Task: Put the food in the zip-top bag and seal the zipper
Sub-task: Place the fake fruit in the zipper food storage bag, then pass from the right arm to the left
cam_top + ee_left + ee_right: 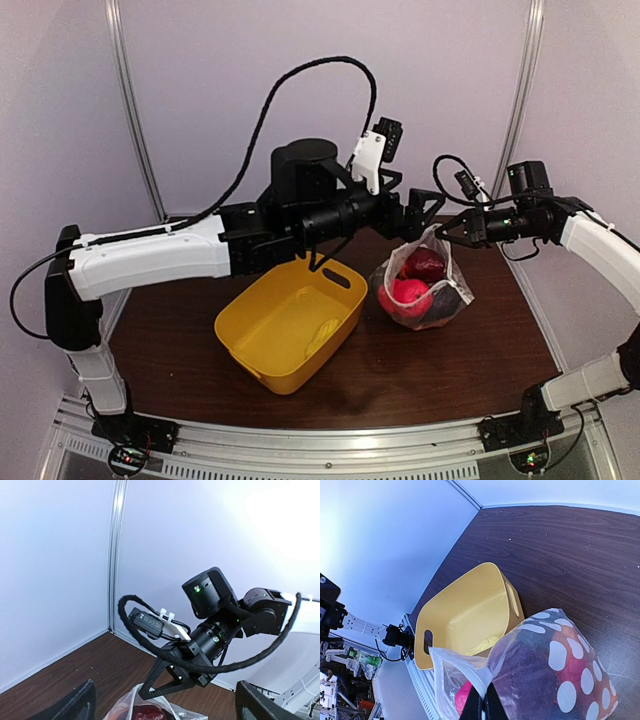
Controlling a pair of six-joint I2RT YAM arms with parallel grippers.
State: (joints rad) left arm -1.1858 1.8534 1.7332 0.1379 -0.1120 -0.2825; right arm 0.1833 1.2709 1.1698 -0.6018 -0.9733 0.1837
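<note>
Left arm [150,255] stretches above yellow tub [290,325]; we see left gripper [420,212] spread over zip-top bag [428,288], right gripper [483,706] pinching its rim.

the left arm [150,255] and right arm [598,243] are wearing white shells over black joints; a braided black cable [300,75] is looping above them.

top: overhead | left wrist: level, far | right wrist: close, downward | shared: bag [425,285] [129,706] [555,655]

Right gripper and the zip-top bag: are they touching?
Touching. The right wrist view shows the right gripper shut on a fold of the zip-top bag.
</note>
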